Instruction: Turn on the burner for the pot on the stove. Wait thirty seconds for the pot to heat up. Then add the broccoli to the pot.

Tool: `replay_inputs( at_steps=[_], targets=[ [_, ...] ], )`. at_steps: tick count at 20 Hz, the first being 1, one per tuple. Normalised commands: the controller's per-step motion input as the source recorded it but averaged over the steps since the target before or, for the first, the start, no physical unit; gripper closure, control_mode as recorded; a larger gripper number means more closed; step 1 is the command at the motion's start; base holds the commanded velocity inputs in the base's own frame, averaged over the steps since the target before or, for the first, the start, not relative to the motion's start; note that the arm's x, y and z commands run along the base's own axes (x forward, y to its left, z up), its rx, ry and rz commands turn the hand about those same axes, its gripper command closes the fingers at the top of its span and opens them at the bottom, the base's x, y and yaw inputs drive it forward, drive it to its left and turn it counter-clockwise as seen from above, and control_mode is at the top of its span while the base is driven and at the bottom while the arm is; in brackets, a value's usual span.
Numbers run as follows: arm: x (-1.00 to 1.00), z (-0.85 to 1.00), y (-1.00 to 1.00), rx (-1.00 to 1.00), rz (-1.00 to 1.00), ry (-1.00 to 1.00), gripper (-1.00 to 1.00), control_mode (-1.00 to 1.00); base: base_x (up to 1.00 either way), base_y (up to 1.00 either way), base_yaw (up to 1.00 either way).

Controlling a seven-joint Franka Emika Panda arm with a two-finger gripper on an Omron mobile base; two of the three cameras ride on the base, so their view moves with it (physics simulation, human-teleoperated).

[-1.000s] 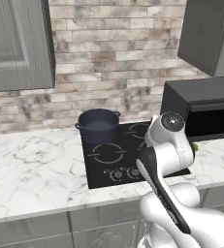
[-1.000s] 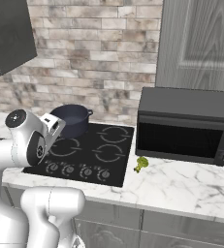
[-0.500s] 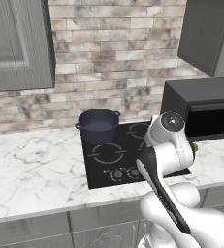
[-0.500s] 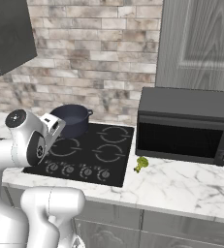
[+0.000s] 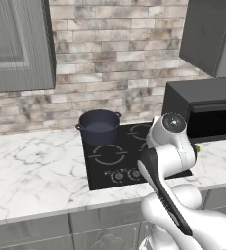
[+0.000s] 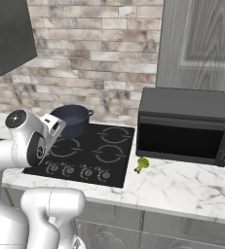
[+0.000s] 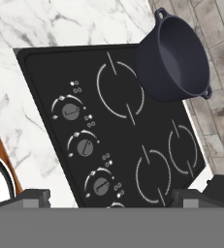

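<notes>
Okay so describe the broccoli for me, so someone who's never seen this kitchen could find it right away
Start at the black microwave on the marble counter, to the right of the black stove. Just in front of the microwave's lower left corner, on the strip of counter beside the stove's right edge, lies the broccoli. It is the one small green thing there, far smaller than the dark pot on the stove's back left ring.

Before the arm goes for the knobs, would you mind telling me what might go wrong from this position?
1. The stove has several look-alike knobs in a row; the pot sits on the rear left ring, so the wrong burner might get switched on.
2. The open pincer hovers above the knob row, not lined up with any one knob, so it may slip off.
3. The broccoli lies right by the microwave, leaving little room for a later grasp.
</notes>
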Motion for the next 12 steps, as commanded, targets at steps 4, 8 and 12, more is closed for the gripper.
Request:
replay_inputs(
  at_steps=[4, 8, 12],
  targets=[
    [0.0, 0.0, 0.0, 0.0, 0.0, 0.0, -1.0, -1.0, 0.0, 0.0, 0.0],
    [0.0, 0.0, 0.0, 0.0, 0.0, 0.0, -1.0, -1.0, 0.0, 0.0, 0.0],
    [0.0, 0.0, 0.0, 0.0, 0.0, 0.0, -1.0, -1.0, 0.0, 0.0, 0.0]
  ],
)
